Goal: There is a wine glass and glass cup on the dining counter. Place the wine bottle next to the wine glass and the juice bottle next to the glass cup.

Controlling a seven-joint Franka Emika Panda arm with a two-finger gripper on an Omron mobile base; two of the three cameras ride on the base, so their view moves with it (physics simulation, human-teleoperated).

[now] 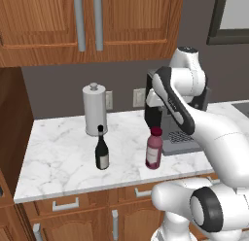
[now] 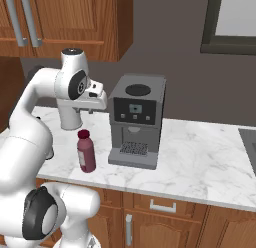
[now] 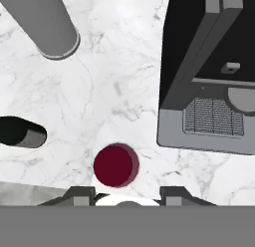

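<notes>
The juice bottle (image 1: 154, 148) (image 2: 86, 152), plump with magenta liquid and a dark red cap (image 3: 115, 165), stands on the marble worktop (image 1: 58, 157) in front of the coffee machine's left corner. My gripper (image 2: 91, 110) (image 3: 128, 193) hangs above it, pointing down. Its fingers are apart with nothing between them, and the cap lies just ahead of them. The wine bottle (image 1: 101, 150) (image 3: 20, 133), slim and black, stands to the left of the juice bottle. The wine glass, the glass cup and the dining counter are out of view.
A grey coffee machine (image 2: 135, 122) (image 3: 209, 71) stands right of the juice bottle. A tall grey canister (image 1: 95, 109) (image 3: 50, 27) stands behind the wine bottle by the wall. Wooden cabinets (image 1: 97, 21) hang overhead. The worktop's front edge (image 1: 97, 189) has drawers beneath.
</notes>
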